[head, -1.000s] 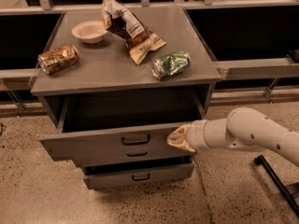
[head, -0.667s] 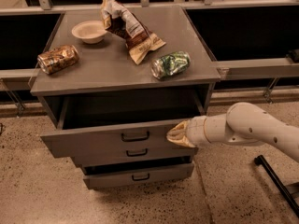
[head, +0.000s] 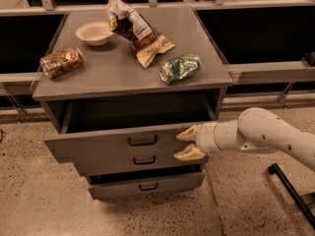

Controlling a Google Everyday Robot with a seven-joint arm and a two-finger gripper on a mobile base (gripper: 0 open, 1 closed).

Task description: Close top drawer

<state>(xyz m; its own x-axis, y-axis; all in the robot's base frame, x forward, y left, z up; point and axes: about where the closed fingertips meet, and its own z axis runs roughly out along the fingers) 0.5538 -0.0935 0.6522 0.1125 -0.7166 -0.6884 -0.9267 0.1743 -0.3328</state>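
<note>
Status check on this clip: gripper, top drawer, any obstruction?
Gripper open, fingertips at right end of grey metal top drawer front. Drawer pulled out, not closed. No obstruction visible.

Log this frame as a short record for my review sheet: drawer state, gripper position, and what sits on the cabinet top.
top drawer: grey metal top drawer with a black pull handle, pulled out, not yet closed
lower drawers: second grey drawer and bottom grey drawer, both slightly out
gripper: tan two-finger gripper at the right end of the top drawer's front, fingers spread, holding nothing
cabinet top: beige round bowl, crumpled snack bag, brown can on its side, green can on its side
</note>
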